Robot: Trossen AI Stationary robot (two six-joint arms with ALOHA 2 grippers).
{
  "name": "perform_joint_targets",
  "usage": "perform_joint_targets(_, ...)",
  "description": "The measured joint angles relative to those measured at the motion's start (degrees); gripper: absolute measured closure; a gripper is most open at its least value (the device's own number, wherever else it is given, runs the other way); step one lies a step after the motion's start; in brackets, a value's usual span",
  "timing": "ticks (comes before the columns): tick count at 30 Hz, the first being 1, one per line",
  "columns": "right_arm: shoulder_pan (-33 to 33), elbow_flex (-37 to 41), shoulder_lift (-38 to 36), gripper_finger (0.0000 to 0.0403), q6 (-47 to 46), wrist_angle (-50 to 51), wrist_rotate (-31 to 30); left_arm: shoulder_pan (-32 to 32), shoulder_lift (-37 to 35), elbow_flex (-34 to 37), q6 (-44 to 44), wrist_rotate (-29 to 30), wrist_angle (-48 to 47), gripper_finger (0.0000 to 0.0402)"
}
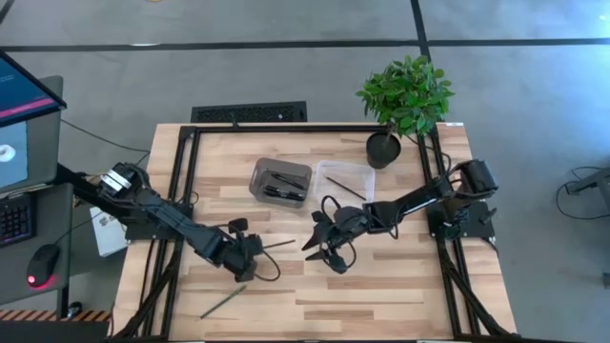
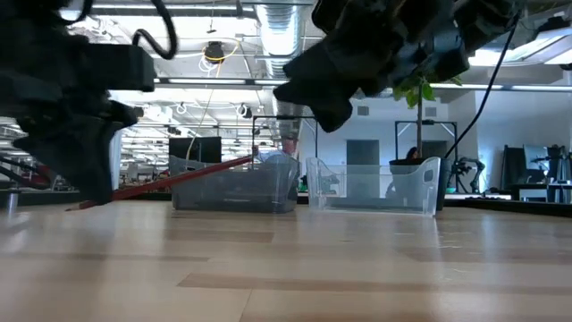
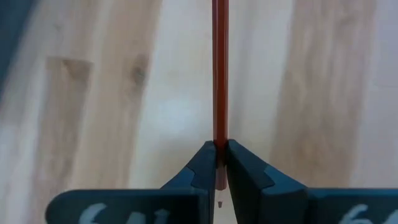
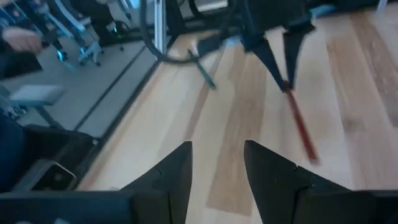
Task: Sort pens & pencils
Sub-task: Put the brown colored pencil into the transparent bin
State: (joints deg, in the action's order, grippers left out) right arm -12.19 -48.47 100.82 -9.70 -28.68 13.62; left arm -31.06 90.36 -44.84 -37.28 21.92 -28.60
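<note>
My left gripper (image 1: 250, 250) is shut on a red pencil (image 1: 276, 245) left of the table's middle. The pencil (image 2: 179, 177) slants up toward the trays. My right gripper (image 4: 217, 163) hangs open a little to the right of it (image 1: 322, 250), with nothing between its fingers. A green pencil (image 1: 224, 303) lies flat on the wood near the front edge. Black pens (image 1: 282, 183) lie in the grey tray (image 1: 259, 181). A thin pencil (image 1: 343, 187) lies in the clear tray (image 1: 367, 171) beside it. My left gripper pinches the red pencil between its two fingers (image 3: 202, 163) close to the sharpened end (image 3: 219, 186); only the short tip sticks out behind them. The fingers come from above, slanting down. The long shaft (image 3: 219, 74) runs out ahead, its free end (image 2: 264, 161) raised.
A potted plant (image 1: 405, 95) stands at the far right corner, behind the clear tray. A black frame (image 1: 186, 171) runs along the table's left, far and right sides. Bare wood (image 1: 400, 295) lies at the front right.
</note>
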Motion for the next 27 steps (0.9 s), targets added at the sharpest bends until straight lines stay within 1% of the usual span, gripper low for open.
perform_joint_targets(6, -1.6, 0.0, -5.1, 0.0232, -0.4, 1.7, -1.1, 3.0, -0.1, -1.0, 6.5, 1.4, -0.2, 0.0384)
perform_joint_targets(8, -2.4, 0.0, -8.1, 0.0233, 0.0, 5.2, -4.8, 4.4, -0.1, -2.2, 10.0, 2.0, -0.3, 0.0384)
perform_joint_targets(10, -3.3, 0.0, -11.0, 0.0234, 1.8, 10.8, -8.6, 5.7, -0.1, -3.8, 14.1, 2.5, -0.3, 0.0384)
perform_joint_targets(12, -4.0, 0.0, -13.1, 0.0234, 2.0, 14.6, -11.2, 7.1, -0.1, -5.6, 18.6, 2.8, -0.3, 0.0384)
perform_joint_targets(17, -5.7, 0.4, -18.3, 0.0231, 2.1, 21.3, -13.8, 11.8, -0.2, -11.2, 30.2, 2.8, -0.3, 0.0384)
perform_joint_targets(19, -5.8, 2.6, -20.8, 0.0232, 2.1, 21.1, -14.0, 13.8, -0.2, -13.3, 34.1, 2.8, -0.3, 0.0384)
perform_joint_targets(23, -5.7, 11.9, -27.8, 0.0234, -0.7, 15.0, -14.5, 18.1, -0.2, -16.8, 41.3, 2.4, -0.4, 0.0384)
perform_joint_targets(27, -6.8, 21.8, -35.3, 0.0233, -4.7, 8.6, -19.0, 22.6, -0.2, -19.5, 48.4, -0.7, -0.2, 0.0384)
